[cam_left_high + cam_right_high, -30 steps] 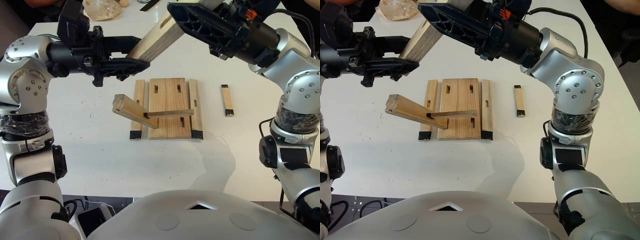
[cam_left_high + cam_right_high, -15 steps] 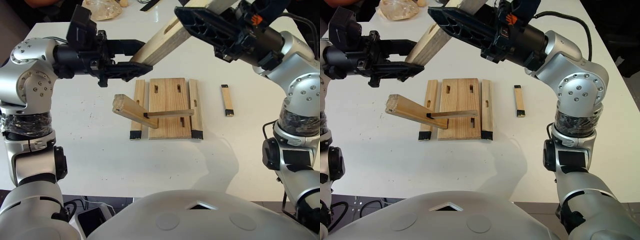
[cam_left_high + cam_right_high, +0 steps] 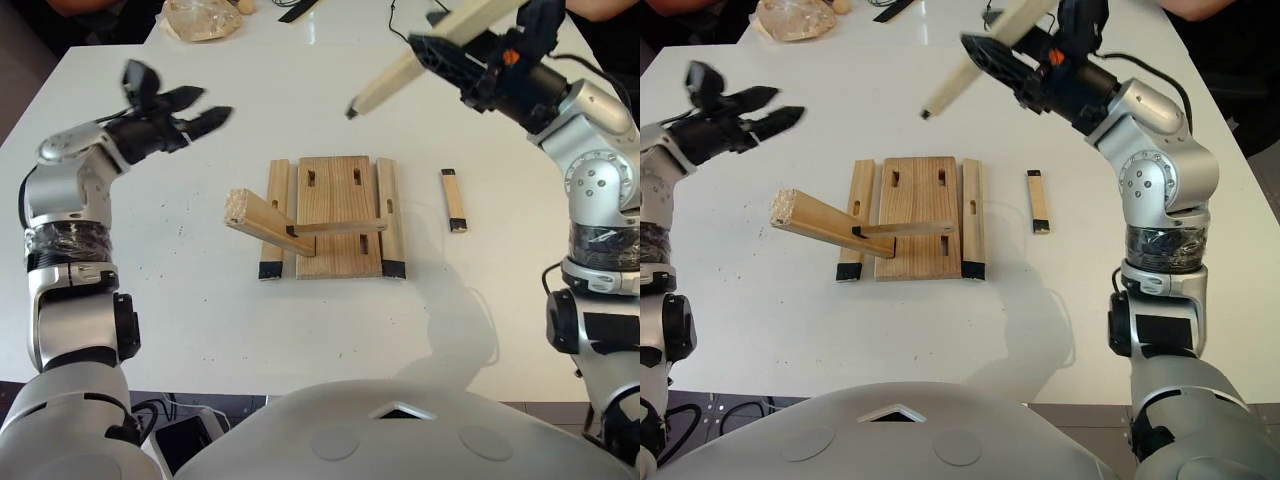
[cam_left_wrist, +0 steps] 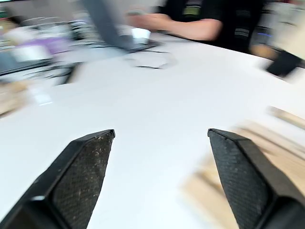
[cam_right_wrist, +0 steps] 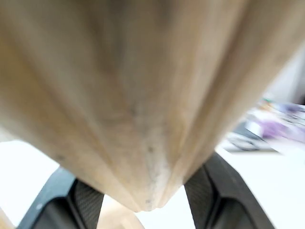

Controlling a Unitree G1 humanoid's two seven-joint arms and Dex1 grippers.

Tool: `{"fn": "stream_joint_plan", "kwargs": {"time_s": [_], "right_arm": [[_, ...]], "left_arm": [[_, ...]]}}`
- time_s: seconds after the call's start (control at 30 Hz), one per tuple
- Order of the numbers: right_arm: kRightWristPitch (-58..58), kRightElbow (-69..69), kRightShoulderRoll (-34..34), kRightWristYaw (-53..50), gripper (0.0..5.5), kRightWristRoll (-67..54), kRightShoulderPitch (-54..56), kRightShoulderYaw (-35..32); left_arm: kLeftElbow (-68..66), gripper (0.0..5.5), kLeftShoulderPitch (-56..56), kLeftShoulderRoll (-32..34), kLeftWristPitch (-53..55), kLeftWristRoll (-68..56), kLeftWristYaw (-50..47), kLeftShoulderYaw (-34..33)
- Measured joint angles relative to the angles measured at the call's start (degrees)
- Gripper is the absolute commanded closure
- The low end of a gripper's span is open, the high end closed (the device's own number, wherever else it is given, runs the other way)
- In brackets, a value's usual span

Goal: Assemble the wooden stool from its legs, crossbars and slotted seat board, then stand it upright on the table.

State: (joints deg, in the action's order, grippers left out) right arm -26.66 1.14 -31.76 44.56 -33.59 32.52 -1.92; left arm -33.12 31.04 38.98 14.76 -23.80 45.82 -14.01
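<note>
Left gripper (image 3: 205,104) has let go and swung well out to the left of the seat board (image 3: 338,215), fingers spread wide with nothing between them. Right gripper (image 3: 432,48) has pulled down and back, clamped on the leg (image 3: 390,82) partway along it. That leg runs on a slant: its dark-tipped end hangs in the air beyond the board's far edge, and the other end rises to the right, past the gripper.
</note>
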Motion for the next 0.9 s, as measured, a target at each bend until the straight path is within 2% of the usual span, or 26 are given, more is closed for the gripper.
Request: {"fn": "stream_joint_plan", "kwargs": {"time_s": [0.07, 0.17, 0.27, 0.37, 0.47, 0.6, 0.9], "right_arm": [[0.83, 0.51, -1.02, 2.36, 3.4, 1.26, -2.62, 0.7], [0.95, 2.89, -1.66, 5.54, 3.4, 1.11, -5.88, 1.73], [0.78, 6.78, -2.85, 8.34, 3.4, 0.45, -10.61, 1.71], [0.17, 10.4, -4.21, 11.19, 3.4, -0.44, -14.33, 1.7], [-1.65, 16.31, -8.43, 18.85, 3.4, -4.28, -19.49, 1.74], [-1.98, 18.22, -9.13, 22.36, 3.4, -5.72, -21.06, 2.39], [0.78, 17.23, -7.03, 23.02, 3.4, -4.14, -20.53, 4.77]], "left_arm": [[-0.1, 1.88, -3.24, -3.61, -2.19, -0.01, -9.89, -4.85], [4.54, 1.88, -8.63, -9.83, -4.22, 2.91, -23.19, -6.98], [12.0, 1.88, -12.61, -22.1, -5.42, 0.28, -36.83, -10.92], [16.31, 1.88, -12.45, -31.45, -5.69, -3.54, -47.79, -14.2], [22.54, 1.88, -12.95, -39.91, -5.74, -6.04, -59.25, -16.93], [26.19, 1.88, -13.89, -41.97, -6.37, -8.36, -63.39, -18.96], [28.06, 1.88, -16.79, -41.99, -7.25, -8.21, -64.32, -19.4]]}}
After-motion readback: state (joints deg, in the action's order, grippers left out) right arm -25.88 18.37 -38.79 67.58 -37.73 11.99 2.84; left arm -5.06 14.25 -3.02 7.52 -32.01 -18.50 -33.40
